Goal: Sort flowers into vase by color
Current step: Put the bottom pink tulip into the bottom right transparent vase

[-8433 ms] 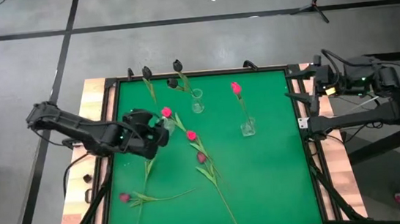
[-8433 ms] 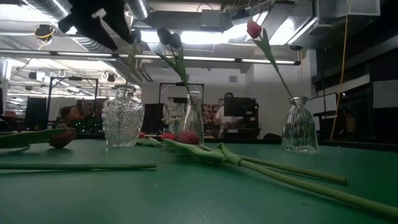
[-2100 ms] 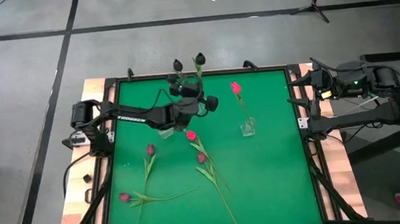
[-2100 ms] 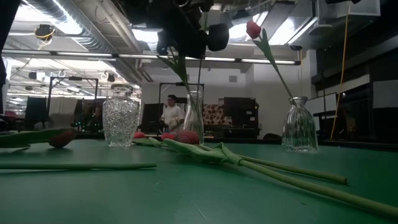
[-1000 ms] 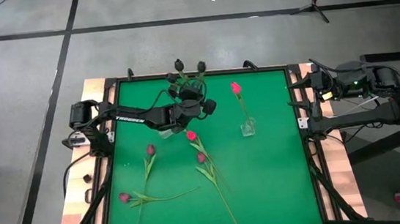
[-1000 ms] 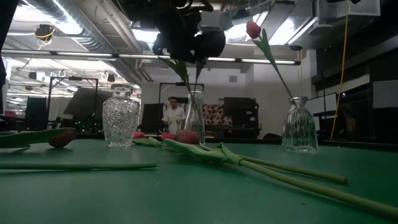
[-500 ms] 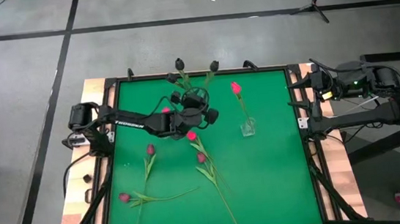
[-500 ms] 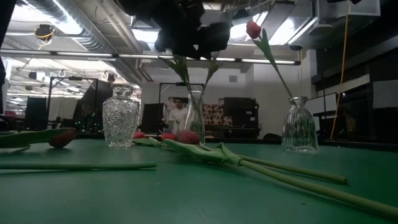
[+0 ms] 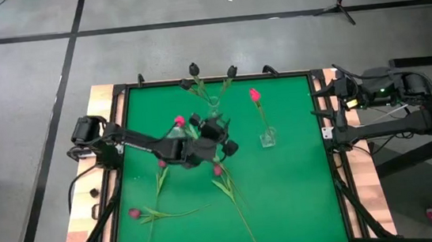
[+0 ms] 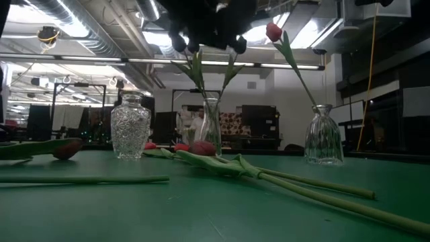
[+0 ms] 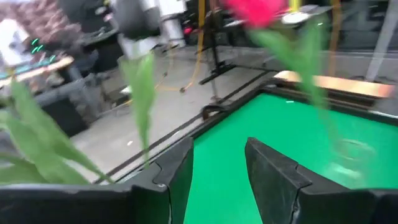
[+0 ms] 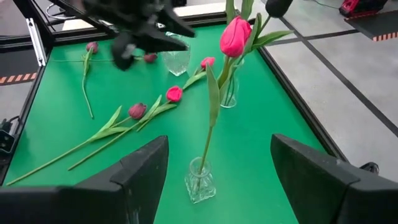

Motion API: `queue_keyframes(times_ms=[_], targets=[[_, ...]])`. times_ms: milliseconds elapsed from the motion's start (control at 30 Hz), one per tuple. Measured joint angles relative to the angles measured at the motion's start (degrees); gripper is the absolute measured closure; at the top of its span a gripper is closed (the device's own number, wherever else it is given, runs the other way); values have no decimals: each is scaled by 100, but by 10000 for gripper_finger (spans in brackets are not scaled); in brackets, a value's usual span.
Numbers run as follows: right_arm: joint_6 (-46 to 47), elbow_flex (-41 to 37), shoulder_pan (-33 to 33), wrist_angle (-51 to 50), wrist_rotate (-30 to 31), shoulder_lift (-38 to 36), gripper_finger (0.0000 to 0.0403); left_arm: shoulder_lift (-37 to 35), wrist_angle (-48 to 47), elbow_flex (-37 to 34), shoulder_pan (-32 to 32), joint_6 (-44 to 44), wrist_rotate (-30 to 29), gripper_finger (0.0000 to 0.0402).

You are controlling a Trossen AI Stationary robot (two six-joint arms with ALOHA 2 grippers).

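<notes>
1. Green felt covers the surface (image 9: pixel 294 185), framed in wood on a grey concrete floor, with three clear vases standing on its far half.
2. Three near-black tulips (image 9: pixel 193 69) stand in the slim vase (image 9: pixel 213 102) at the far middle edge. One bright pink tulip (image 9: pixel 255 95) leans in the small vase (image 9: pixel 268 138) to the right of it. A cut-glass vase (image 10: pixel 130 127) stands empty toward the left.
3. Loose flowers lie flat on the near half. A pink head (image 9: pixel 179 121) shows just left of the left arm's wrist. Two tulips (image 9: pixel 217 170) sit directly under and in front of the left tool. Another tulip (image 9: pixel 161 164) lies to its left, and one more (image 9: pixel 134 213) lies near the front left corner.
4. Left tool (image 9: pixel 218 131) hovers over the middle of the surface, just in front of the slim vase; its fingers (image 11: pixel 267 171) stand apart with nothing between them.
5. Right tool (image 12: pixel 214 171) waits over the right edge, well apart from every loose flower, its fingers spread and empty.
6. Nearest loose stems run diagonally, heads near the left tool and long stalks (image 9: pixel 238 206) trailing toward the front right. My judgement is that the left arm is much the nearer. It likely needs to drop toward the heads just in front of it and set its fingers across that diagonal stem.
</notes>
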Motion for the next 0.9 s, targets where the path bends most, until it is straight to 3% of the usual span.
queue_keyframes(times_ms=[167, 400, 500, 667, 900], targets=[[314, -372, 0, 74, -142, 3, 121, 0, 256, 0, -636, 306, -545, 258], [639, -1273, 4, 1167, -1208, 178, 121, -2, 1062, 2, -1749, 1000, -2082, 258], [712, -1630, 4, 1628, -1443, 321, 121, -77, 1587, 2, -2232, 1518, -2410, 258], [908, -2074, 387, 2190, -1591, 734, 121, -507, 1942, 3, -2945, 1720, -2248, 258], [1568, -2198, 1917, 2885, -1110, 1572, 120, -1201, 1869, 7, -3724, 1770, -997, 258]])
